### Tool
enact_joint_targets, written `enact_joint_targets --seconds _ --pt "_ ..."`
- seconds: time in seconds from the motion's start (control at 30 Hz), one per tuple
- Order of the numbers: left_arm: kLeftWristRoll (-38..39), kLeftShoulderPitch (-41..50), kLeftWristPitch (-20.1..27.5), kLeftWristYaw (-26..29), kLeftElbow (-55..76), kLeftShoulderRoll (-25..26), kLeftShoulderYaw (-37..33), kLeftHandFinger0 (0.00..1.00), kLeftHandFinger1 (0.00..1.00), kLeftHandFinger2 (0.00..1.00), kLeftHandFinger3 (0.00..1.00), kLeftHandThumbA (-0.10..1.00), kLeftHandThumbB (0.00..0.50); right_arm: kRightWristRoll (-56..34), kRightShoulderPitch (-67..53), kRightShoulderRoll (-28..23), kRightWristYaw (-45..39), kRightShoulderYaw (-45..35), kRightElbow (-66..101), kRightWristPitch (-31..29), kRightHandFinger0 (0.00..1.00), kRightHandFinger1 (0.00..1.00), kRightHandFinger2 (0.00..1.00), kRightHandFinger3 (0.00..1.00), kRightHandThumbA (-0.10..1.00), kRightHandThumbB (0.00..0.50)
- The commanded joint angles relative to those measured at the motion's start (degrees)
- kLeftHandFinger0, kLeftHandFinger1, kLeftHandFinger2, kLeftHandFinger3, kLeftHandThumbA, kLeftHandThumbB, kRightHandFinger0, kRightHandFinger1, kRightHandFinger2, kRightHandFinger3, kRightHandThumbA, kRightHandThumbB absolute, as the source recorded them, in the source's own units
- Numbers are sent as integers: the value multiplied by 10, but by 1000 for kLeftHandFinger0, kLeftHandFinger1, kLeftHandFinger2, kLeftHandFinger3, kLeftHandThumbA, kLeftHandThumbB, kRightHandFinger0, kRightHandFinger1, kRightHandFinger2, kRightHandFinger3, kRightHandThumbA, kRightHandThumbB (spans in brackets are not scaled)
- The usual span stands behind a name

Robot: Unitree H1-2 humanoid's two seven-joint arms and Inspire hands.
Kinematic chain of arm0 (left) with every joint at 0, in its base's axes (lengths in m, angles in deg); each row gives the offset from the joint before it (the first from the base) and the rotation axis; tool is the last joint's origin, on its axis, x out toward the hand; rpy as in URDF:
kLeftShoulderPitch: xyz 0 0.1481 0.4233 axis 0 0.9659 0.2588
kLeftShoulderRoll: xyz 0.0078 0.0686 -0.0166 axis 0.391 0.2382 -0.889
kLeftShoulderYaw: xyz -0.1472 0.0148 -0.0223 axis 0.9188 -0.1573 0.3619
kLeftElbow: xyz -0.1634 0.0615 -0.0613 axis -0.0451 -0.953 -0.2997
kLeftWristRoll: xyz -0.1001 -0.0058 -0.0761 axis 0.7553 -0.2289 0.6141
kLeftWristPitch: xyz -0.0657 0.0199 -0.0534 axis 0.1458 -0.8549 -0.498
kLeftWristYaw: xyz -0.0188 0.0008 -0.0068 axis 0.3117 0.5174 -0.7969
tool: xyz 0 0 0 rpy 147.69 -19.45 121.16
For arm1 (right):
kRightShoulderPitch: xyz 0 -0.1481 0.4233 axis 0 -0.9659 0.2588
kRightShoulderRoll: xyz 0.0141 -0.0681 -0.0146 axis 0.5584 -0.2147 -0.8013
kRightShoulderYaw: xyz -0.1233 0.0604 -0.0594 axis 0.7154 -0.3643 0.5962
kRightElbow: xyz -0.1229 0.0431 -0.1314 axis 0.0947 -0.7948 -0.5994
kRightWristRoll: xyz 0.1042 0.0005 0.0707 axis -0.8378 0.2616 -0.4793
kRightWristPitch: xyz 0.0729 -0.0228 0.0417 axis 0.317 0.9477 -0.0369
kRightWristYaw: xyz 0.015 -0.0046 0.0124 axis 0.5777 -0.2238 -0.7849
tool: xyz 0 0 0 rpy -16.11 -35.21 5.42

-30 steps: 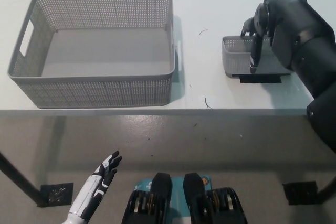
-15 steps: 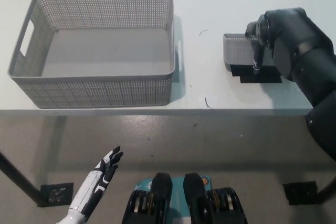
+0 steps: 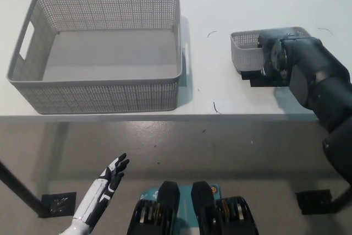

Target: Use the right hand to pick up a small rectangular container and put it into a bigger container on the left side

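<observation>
Likely light, stiff small grey perforated plastic container (image 3: 246,52), best pinched by rim wall under black right hand (image 3: 273,61); finger state unclear.

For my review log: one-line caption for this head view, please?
Black right hand reaches into the small grey basket on the white table; large basket waits left; white left hand idle below.

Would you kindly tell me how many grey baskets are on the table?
2: a large basket at the left, a small basket at the right, partly covered by the right hand.
</observation>
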Motion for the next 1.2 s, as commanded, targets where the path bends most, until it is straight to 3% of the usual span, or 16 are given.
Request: enact_joint_targets --seconds 0.0,0.07,0.17,0.2,0.3,0.4,0.43,0.47,0.5,0.53,0.57,0.63,0.83,0.93,1.03,1.17 --pt "6 -16 12 -7 8 10 6 1000 1000 1000 1000 1000 273 -6 27 -29 144 -23 8 -54 440 517 653 630 -58 264" --pt "4 -16 7 -6 11 10 6 1000 1000 1000 1000 1000 282 -8 27 -31 161 -27 9 -63 378 452 568 589 -99 277" --pt "8 -19 12 -7 5 9 6 1000 1000 1000 1000 1000 277 -5 37 -37 177 -29 13 -77 107 218 382 510 -100 250" --pt "8 -20 13 -7 5 9 6 1000 1000 1000 1000 1000 275 -5 41 -38 181 -31 15 -76 18 70 272 464 -100 238" --pt "7 -20 12 -6 6 10 6 1000 1000 1000 1000 1000 273 4 56 -48 209 -30 26 -89 0 3 185 375 -100 237" --pt "9 -21 12 -7 5 10 7 1000 1000 1000 1000 1000 274 0 73 -57 218 -37 37 -103 11 142 383 286 -100 199" --pt "8 -22 11 -7 6 10 7 1000 1000 1000 1000 1000 269 -1 79 -60 221 -41 43 -107 1 189 548 241 -100 186" --pt "4 -21 11 -6 7 11 6 1000 1000 1000 1000 1000 264 -2 89 -65 224 -46 53 -106 12 348 817 252 -100 166" --pt "5 -20 12 -5 6 11 6 1000 1000 1000 1000 1000 261 -4 95 -68 222 -50 59 -104 31 522 910 348 -100 137" --pt "6 -19 12 -6 6 10 6 1000 1000 1000 1000 1000 255 -6 102 -72 219 -56 65 -105 71 570 923 467 -100 133" --pt "7 -19 13 -6 4 10 7 1000 1000 1000 1000 1000 252 -8 109 -76 221 -62 72 -109 139 616 946 755 -100 140" --pt "5 -18 14 -5 3 10 6 1000 1000 1000 1000 1000 260 -4 120 -83 232 -69 85 -112 189 668 1000 976 -100 146" --pt "2 -17 7 -4 10 11 6 1000 1000 1000 1000 1000 270 2 147 -97 224 -85 137 -122 65 560 921 1000 -100 161" --pt "3 -17 12 -5 7 11 5 1000 1000 1000 1000 1000 261 7 155 -93 213 -87 169 -119 29 509 922 827 -100 195" --pt "1 -18 16 -6 5 12 3 1000 1000 1000 1000 1000 248 9 163 -72 200 -87 191 -107 0 366 722 403 -100 279" --pt "2 -19 13 -6 3 11 2 1000 1000 1000 1000 1000 256 14 179 -26 193 -75 187 -123 0 360 751 406 -100 213"
